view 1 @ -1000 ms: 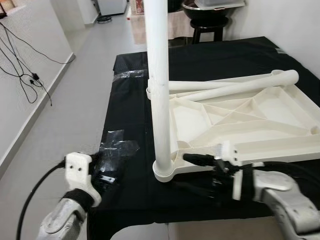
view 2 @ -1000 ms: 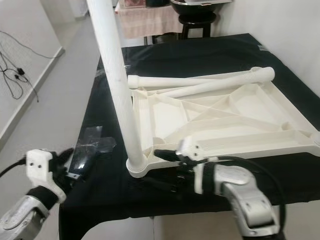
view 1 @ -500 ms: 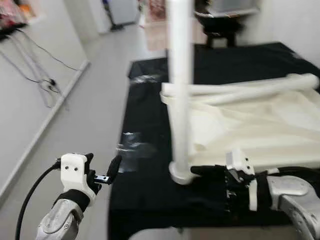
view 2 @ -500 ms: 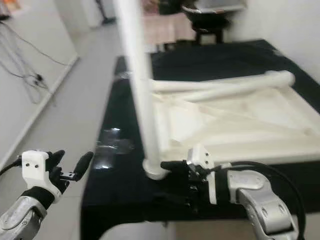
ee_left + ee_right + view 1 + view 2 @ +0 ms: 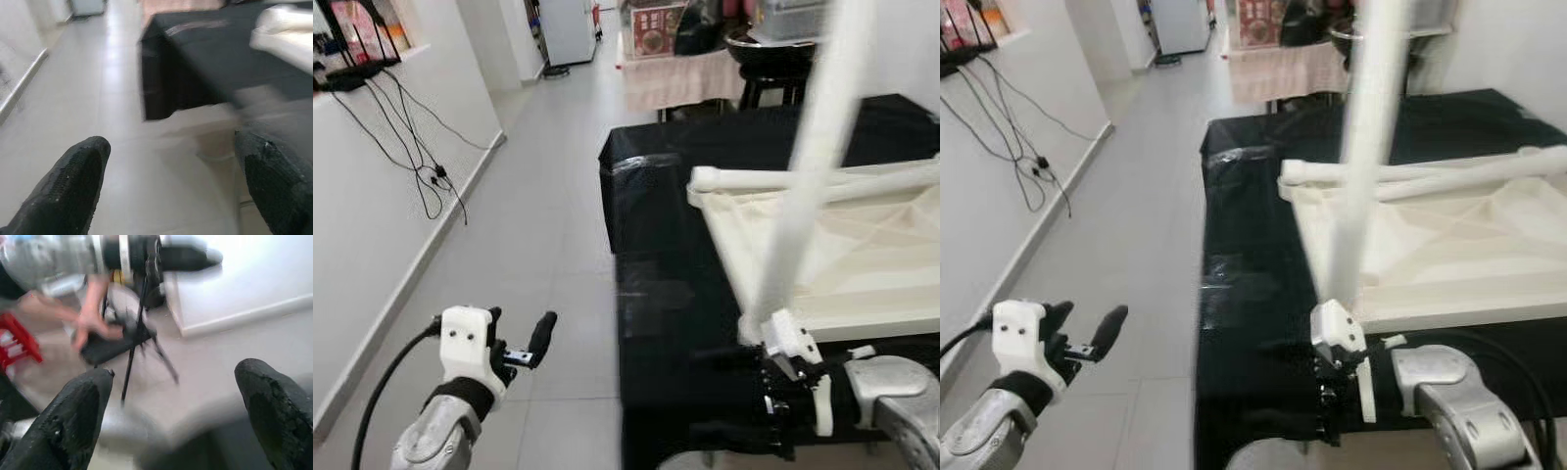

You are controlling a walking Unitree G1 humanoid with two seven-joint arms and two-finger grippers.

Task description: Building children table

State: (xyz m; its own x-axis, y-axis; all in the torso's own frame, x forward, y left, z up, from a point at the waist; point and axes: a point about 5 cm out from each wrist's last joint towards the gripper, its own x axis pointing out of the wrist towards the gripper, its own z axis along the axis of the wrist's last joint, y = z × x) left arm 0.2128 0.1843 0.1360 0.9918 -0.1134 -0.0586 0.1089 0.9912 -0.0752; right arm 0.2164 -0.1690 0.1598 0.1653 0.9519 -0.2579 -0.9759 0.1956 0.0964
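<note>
1. a black-covered table (image 5: 675, 245) stands to the right of a grey tiled floor (image 5: 548, 255), and a white wall runs along the far left with cables (image 5: 401, 137) hanging on it.
2. the white children table top (image 5: 862, 264) lies upside down on the black cover, its ribbed underside facing up, toward the right side.
3. one white table leg (image 5: 808, 166) stands in the near left corner of the top; it looks blurred and tilted, its upper end leaning to the right.
4. another white leg (image 5: 822, 178) lies flat along the far edge of the top.
5. the left gripper (image 5: 524, 348) hangs over the floor, to the left of the table and well apart from it; its two black fingers are spread and hold nothing.
6. the left wrist view shows both fingers (image 5: 68, 186) wide apart with bare floor between them.
7. the right gripper (image 5: 744, 397) is at the near edge of the table, just below the standing leg's base; its fingers (image 5: 73, 416) are spread apart with nothing between them.
8. the right wrist view is blurred, showing a person's hand (image 5: 90, 325) by a dark stand.
</note>
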